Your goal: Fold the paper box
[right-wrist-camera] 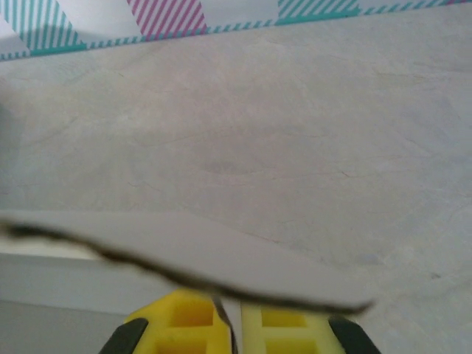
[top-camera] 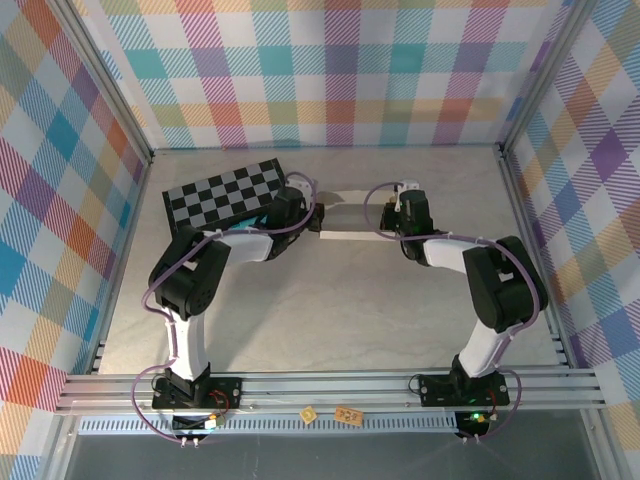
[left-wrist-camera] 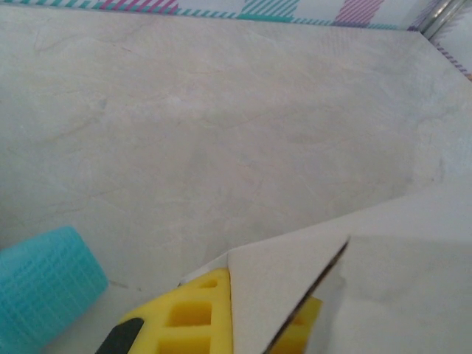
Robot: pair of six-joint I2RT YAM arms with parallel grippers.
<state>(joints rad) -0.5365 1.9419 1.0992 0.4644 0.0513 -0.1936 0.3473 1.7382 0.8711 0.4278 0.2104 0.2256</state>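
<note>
As tools (left-wrist-camera: 254, 321) (right-wrist-camera: 228, 321) clamp paper box (top-camera: 350, 215), elbows bent.

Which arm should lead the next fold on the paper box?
Right, probably: the right gripper is shut mid-edge on a flap of the paper box; the left gripper pinches only a corner.

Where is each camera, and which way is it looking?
Top: high behind the arms, looking down at the table, both arms, left gripper, right gripper, box, checkerboard.
Left wrist: low on the left arm, looking across the table over its yellow fingers, shut on a box flap.
Right wrist: low, looking toward a wall over its fingers and the box edge.
All three share the box.
</note>
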